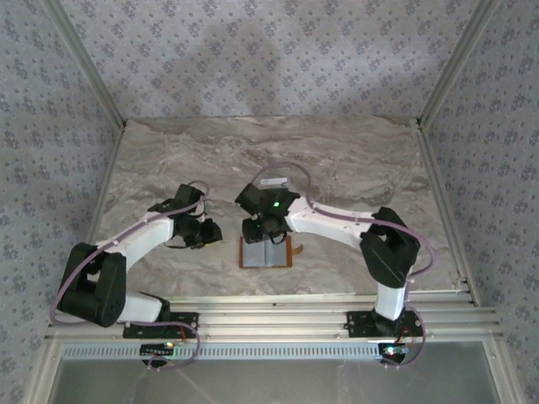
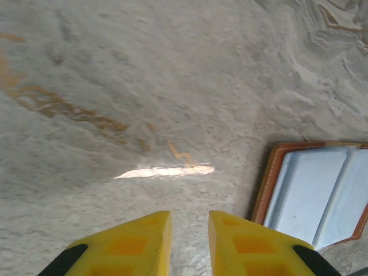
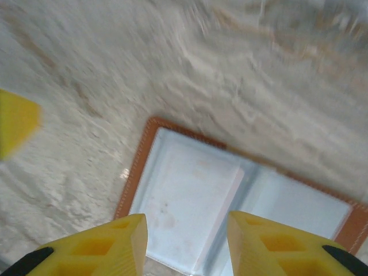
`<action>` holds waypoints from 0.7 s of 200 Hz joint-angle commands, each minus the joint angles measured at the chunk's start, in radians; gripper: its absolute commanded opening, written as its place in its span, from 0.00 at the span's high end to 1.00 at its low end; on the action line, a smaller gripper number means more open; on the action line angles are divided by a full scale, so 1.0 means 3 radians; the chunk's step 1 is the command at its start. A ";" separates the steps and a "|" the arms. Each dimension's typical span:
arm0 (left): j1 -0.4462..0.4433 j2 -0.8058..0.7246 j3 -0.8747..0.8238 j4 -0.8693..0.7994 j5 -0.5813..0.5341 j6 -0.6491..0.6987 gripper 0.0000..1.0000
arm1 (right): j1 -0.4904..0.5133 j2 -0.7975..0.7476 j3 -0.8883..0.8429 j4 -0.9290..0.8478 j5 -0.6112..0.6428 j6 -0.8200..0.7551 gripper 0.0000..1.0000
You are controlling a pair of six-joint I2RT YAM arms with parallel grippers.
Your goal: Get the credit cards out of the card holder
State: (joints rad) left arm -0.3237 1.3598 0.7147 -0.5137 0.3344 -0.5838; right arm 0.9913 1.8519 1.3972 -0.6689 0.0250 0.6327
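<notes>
The card holder (image 1: pixel 268 253) lies open and flat on the marble table, orange-brown rim around a grey-blue lining. In the right wrist view a whitish credit card (image 3: pixel 190 187) with a pinkish edge sits in its left half. My right gripper (image 3: pixel 187 218) hovers open just above that half, nothing between its yellow fingers; from above the right gripper (image 1: pixel 263 232) is at the holder's far edge. My left gripper (image 2: pixel 190 215) is low over bare table to the left of the card holder (image 2: pixel 313 198), its jaws a narrow gap apart and empty; from above the left gripper (image 1: pixel 210 233) is a little apart from the holder.
A small pale grey flat piece (image 1: pixel 271 181) lies on the table just behind the right wrist. Metal rails (image 1: pixel 278 307) run along the near edge. Patterned walls close in the table's sides and back.
</notes>
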 commanded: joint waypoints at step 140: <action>0.0163 -0.0099 -0.0191 0.0211 0.0435 0.0131 0.75 | 0.0206 0.0961 0.0712 -0.0639 0.0156 0.0797 0.52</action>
State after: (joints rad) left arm -0.2783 1.3537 0.6636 -0.4595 0.4389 -0.5579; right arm 1.0481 2.0995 1.5944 -0.8345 0.0868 0.8444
